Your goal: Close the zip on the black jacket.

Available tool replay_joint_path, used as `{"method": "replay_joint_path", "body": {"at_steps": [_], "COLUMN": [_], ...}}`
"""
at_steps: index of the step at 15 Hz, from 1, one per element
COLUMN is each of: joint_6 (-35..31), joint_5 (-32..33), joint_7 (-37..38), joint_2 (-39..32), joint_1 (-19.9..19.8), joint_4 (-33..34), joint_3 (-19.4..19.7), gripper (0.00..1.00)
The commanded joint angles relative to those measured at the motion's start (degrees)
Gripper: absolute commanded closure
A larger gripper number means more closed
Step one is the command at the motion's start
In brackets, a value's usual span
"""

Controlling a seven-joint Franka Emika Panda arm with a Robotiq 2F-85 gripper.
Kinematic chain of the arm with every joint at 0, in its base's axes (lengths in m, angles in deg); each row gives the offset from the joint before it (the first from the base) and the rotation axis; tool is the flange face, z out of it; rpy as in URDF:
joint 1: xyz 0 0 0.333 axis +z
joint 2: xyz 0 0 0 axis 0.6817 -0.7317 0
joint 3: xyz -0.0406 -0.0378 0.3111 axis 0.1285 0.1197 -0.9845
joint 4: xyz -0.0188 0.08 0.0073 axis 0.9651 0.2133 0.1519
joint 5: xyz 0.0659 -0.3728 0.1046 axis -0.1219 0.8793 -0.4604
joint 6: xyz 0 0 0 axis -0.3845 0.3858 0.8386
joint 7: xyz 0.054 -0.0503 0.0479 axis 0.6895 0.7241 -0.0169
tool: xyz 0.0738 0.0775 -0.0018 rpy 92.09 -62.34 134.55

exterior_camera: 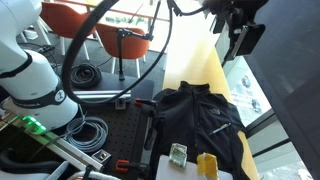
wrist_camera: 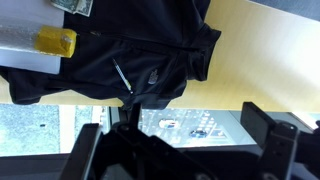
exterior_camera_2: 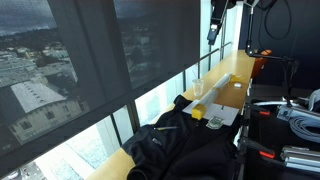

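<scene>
The black jacket point(exterior_camera: 205, 118) lies rumpled on a pale wooden table point(exterior_camera: 195, 68), collar toward the far end; it also shows in the other exterior view point(exterior_camera_2: 185, 142) and in the wrist view point(wrist_camera: 120, 50). The zip point(exterior_camera: 191, 118) is a faint dark line down its front centre, barely visible. My gripper point(exterior_camera: 240, 32) hangs high above the table, well clear of the jacket, and also shows near the top of the exterior view by the window point(exterior_camera_2: 214, 25). In the wrist view the gripper point(wrist_camera: 180, 140) has its fingers spread wide with nothing between them.
The yellow end of a long tube and a folded greenish banknote sit on white paper at the jacket's hem. Coiled black cables point(exterior_camera: 92, 130) lie on the dark bench beside the table. Orange chairs point(exterior_camera: 70, 20) stand behind. A large window point(exterior_camera_2: 90, 70) borders the table.
</scene>
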Motion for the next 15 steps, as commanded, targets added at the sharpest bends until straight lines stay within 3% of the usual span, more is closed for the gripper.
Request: {"method": "replay_joint_path", "body": {"at_steps": [1,8,15], "joint_6": [0.2,-4.4,-14.6], "joint_5": [-0.4,1.6,5.1], "joint_7": [-0.3,-2.3,-2.4], "joint_2": [0.0,-3.0,-16.7], "joint_1": [-1.2,-1.9,-3.8], "joint_4": [0.1,-0.7,0.5], "joint_3": [-1.1,-1.6,-2.4], "gripper": [0.00,0.00,0.00]}}
